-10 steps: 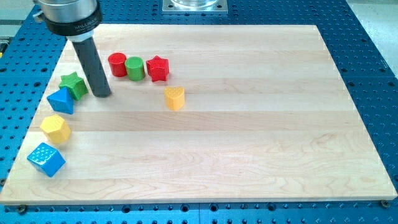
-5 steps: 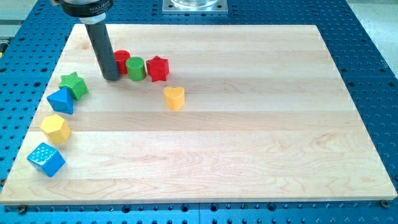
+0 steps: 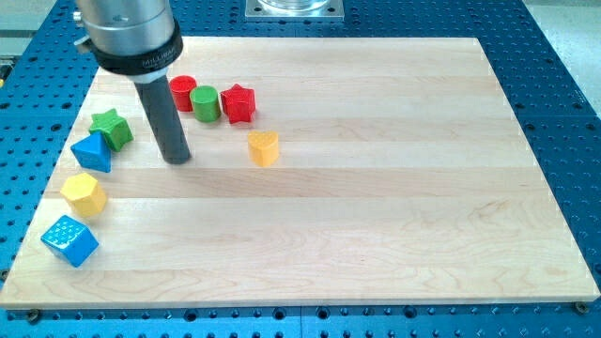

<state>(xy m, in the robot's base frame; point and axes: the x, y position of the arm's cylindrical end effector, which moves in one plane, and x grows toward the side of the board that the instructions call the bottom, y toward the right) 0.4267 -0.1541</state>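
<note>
Blocks here look small, rigid and light, likely to slide easily on the smooth wooden board [image 3: 376, 188], so we judge a push low on a flat side suits them. From the view's left: blue cube [image 3: 69, 240], yellow hexagonal block [image 3: 84, 194], blue triangular block [image 3: 92, 152], green star [image 3: 112, 128]. Our rod carries no jaws; my tip [image 3: 177, 159] rests on bare wood, touching nothing, between the green star and the yellow heart-shaped block [image 3: 264, 147], below the red cylinder [image 3: 181, 94], green cylinder [image 3: 205, 102] and red star [image 3: 238, 103].

my tip [image 3: 177, 158] on bare board between green star [image 3: 112, 128] and yellow heart [image 3: 264, 147], touching neither
</note>
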